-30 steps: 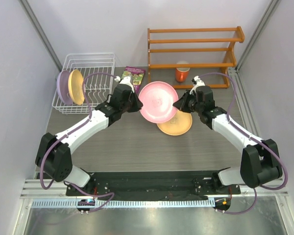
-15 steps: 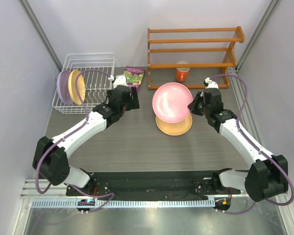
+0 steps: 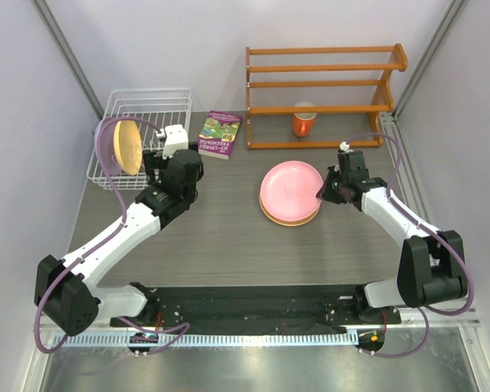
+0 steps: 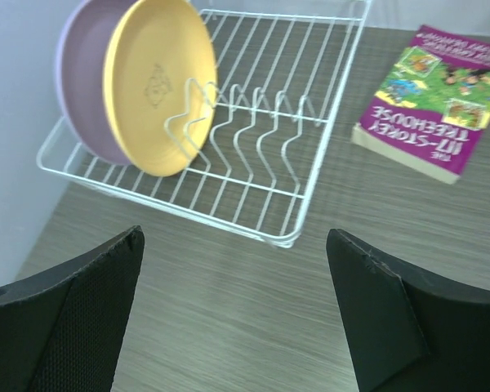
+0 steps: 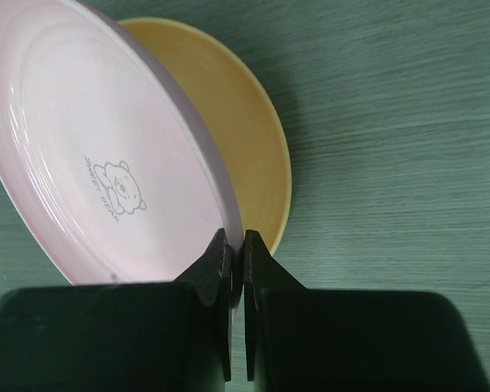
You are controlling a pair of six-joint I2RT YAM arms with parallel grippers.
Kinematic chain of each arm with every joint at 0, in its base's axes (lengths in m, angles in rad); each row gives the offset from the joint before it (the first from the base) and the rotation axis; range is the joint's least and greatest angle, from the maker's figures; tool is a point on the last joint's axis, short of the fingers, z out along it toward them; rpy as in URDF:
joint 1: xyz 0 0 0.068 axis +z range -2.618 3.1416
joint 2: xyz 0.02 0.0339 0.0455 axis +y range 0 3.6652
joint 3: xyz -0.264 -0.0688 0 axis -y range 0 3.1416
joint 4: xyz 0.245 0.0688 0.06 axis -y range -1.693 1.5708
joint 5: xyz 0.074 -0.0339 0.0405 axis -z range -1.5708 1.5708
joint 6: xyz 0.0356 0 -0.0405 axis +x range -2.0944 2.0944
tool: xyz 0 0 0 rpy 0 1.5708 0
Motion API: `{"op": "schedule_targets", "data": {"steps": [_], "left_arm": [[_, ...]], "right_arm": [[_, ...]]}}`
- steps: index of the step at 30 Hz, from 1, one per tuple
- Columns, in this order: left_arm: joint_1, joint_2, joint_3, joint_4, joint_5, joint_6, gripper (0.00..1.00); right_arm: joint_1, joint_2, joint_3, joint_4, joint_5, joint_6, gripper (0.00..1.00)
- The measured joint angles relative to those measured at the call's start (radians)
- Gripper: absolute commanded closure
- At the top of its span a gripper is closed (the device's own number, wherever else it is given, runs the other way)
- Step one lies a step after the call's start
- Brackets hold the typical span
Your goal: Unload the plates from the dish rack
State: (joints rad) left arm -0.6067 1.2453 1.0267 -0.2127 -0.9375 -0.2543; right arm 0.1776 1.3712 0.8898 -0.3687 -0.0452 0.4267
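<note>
Table (image 3: 229, 245): dish rack (image 3: 151, 106), book (image 3: 220, 135), shelf (image 3: 322, 67)

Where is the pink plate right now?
In the overhead view the pink plate is right of the middle of the table, over a yellow plate lying there, its right rim pinched by the right gripper.

Plates (image 4: 155, 90) in dish rack (image 4: 265, 135) — book (image 4: 433, 98) (right) beside
</note>
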Motion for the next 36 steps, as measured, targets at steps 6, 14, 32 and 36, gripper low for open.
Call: {"op": "schedule_targets", "data": {"steps": [6, 14, 32, 36], "left_arm": [[0.0, -0.001, -0.024, 0.02, -0.069, 0.054, 0.04], [0.0, -0.001, -0.025, 0.047, -0.101, 0.08, 0.0], [0.212, 0.013, -0.025, 0.101, -0.069, 0.105, 0.0], [0.335, 0.069, -0.015, 0.136, -0.063, 0.113, 0.0]], "right_arm": [[-0.011, 0.077, 0.004, -0.004, -0.091, 0.03, 0.99], [-0.021, 0.091, 0.005, -0.007, -0.095, 0.051, 0.93], [-0.029, 0.029, 0.021, -0.041, 0.01, 0.024, 0.2], [-0.029, -0.071, 0.037, -0.064, 0.088, -0.003, 0.18]]}}
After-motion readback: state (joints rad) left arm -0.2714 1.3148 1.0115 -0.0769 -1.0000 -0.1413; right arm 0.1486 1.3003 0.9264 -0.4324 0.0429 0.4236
